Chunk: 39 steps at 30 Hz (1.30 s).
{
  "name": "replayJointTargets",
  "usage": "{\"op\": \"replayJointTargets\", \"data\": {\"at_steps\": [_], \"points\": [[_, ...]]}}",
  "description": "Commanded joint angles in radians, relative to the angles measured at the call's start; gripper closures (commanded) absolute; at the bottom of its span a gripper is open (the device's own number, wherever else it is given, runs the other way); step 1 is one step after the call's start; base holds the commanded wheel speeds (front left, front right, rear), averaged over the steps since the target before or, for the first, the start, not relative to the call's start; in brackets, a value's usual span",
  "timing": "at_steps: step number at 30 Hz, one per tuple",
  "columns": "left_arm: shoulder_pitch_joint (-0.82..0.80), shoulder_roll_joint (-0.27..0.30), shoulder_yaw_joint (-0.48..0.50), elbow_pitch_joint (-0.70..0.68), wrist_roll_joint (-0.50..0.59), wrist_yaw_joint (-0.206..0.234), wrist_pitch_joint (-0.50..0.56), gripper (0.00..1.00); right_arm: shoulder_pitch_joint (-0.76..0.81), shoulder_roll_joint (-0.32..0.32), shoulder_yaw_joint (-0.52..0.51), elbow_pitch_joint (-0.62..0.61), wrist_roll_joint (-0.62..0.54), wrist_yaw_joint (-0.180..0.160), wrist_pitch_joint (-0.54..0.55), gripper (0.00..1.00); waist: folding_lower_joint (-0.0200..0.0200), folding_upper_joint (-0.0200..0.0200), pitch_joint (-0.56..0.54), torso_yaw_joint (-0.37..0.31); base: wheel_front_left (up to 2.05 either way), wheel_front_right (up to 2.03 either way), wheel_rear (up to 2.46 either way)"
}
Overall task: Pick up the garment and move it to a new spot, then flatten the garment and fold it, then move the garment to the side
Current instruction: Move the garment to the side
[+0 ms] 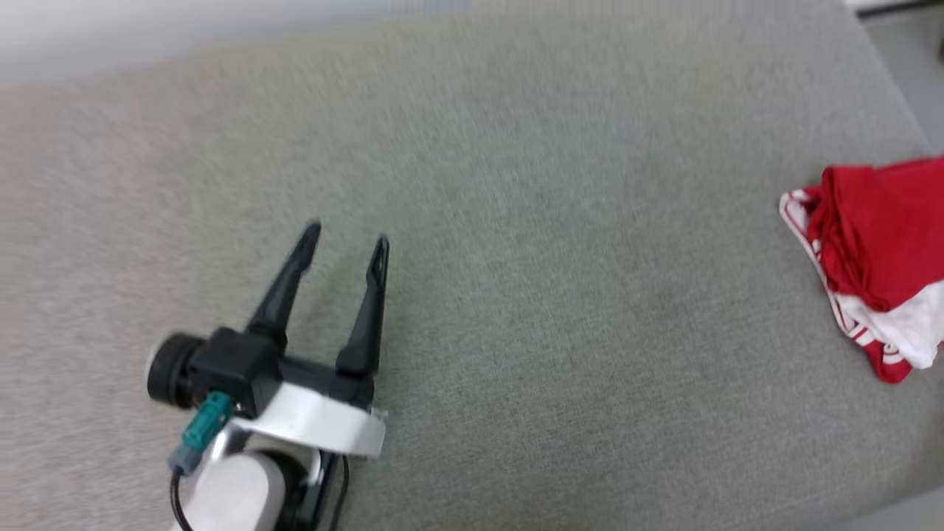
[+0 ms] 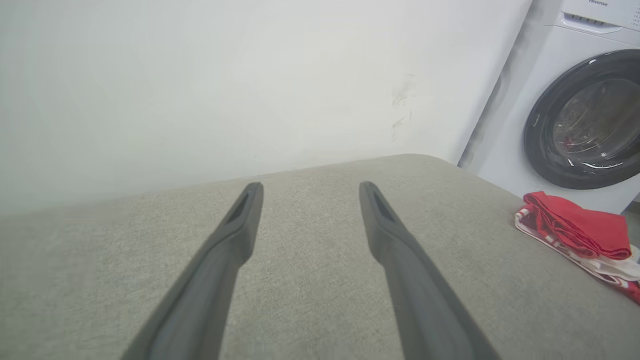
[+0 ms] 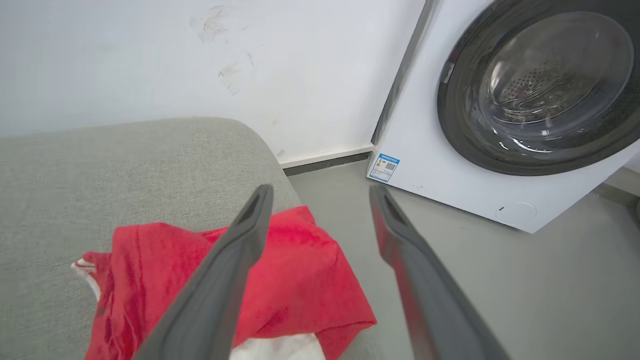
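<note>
Lying seemingly folded on one cushion point(image 1: 516, 221) is one garment point(image 1: 877, 251), two pairs of jaws spread empty.

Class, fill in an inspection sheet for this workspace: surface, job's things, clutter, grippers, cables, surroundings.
Surface: grey fabric cushion, flat.
Job's things: garment, red and white, bundled in folds at the cushion's right edge.
Clutter: nothing seen.
Grippers: left gripper open over bare cushion; right gripper open at the garment's edge, holding nothing.
Cables: black cable at the left wrist.
Surroundings: white wall, washing machine, grey floor.
</note>
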Motion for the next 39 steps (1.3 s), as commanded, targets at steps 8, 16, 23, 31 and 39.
{"op": "replayJointTargets", "data": {"at_steps": [8, 16, 23, 31, 39], "points": [[0.149, -0.022, 0.002, 0.055, -0.04, 0.039, -0.025, 0.0, 0.258, 0.171, -0.041, -0.197, -0.033, -0.002, -0.034, 0.0, 0.0002, 0.0, -0.238, 0.1, 0.0, 0.0, 0.0], [0.234, -0.033, 0.009, 0.117, -0.066, 0.061, -0.041, 0.0, 0.457, 0.343, -0.007, -0.407, -0.091, -0.001, 0.013, 0.0, 0.0002, 0.0, -0.343, 0.169, 0.0, 0.0, 0.0], [0.282, -0.026, 0.039, 0.17, -0.083, 0.072, -0.059, 0.0, 0.568, 0.47, 0.044, -0.589, -0.135, -0.001, 0.067, 0.0, 0.0002, 0.0, -0.392, 0.23, 0.0, 0.0, 0.0], [0.323, 0.001, 0.065, 0.19, -0.076, 0.086, -0.067, 0.0, 0.677, 0.533, 0.083, -0.762, -0.17, -0.001, 0.131, 0.0, 0.0002, 0.0, -0.433, 0.267, 0.0, 0.0, 0.0], [0.359, 0.016, 0.071, 0.194, -0.066, 0.091, -0.07, 0.0, 0.776, 0.553, 0.057, -0.868, -0.199, -0.001, 0.18, 0.0, 0.0002, 0.0, -0.455, 0.271, 0.0, 0.0, 0.0]]}}
